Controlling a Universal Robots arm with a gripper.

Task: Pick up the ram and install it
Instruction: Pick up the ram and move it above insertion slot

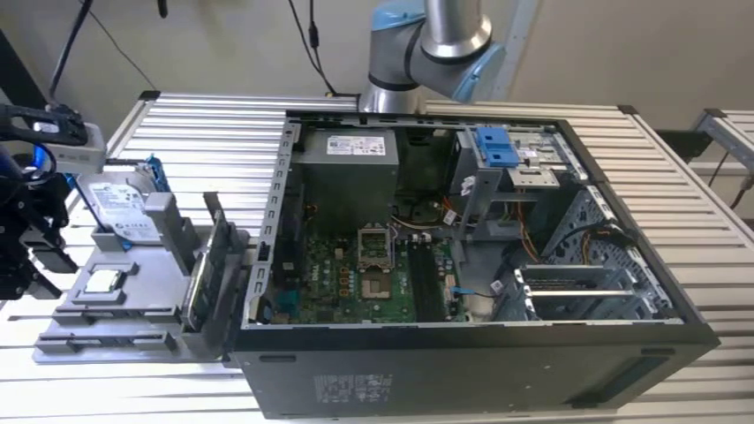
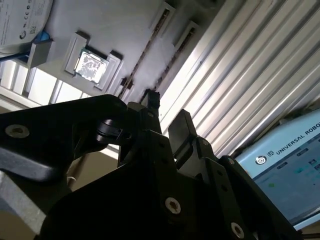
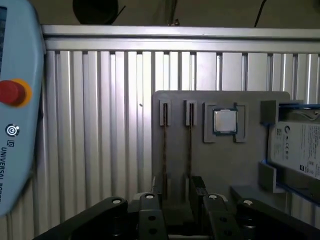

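Claw (image 3: 175, 197): black, in the foreground of both wrist views. Its fingers (image 3: 150, 205) are spread with a bare gap between them, and nothing is gripped. In the first wrist view the grey tray (image 3: 240, 165) shows through that gap.

Ram sticks (image 3: 164, 150): two thin dark strips standing on edge, side by side, in parallel slots of the tray. Their near ends run toward the claw's fingers; whether they touch the fingers cannot be told.

Processor chip (image 3: 225, 121): lying flat in a square recess just beside the slots.

Hard drive (image 3: 300, 150): silver, in a blue frame, on the far side of the chip from the sticks.

The tray rests on the slatted metal surface (image 3: 100, 125), and a light blue control pad (image 3: 15, 115) is near it. In the exterior view the tray sits to the exterior view's left of an open computer case (image 1: 471, 375), whose green board (image 1: 377, 274) faces up.
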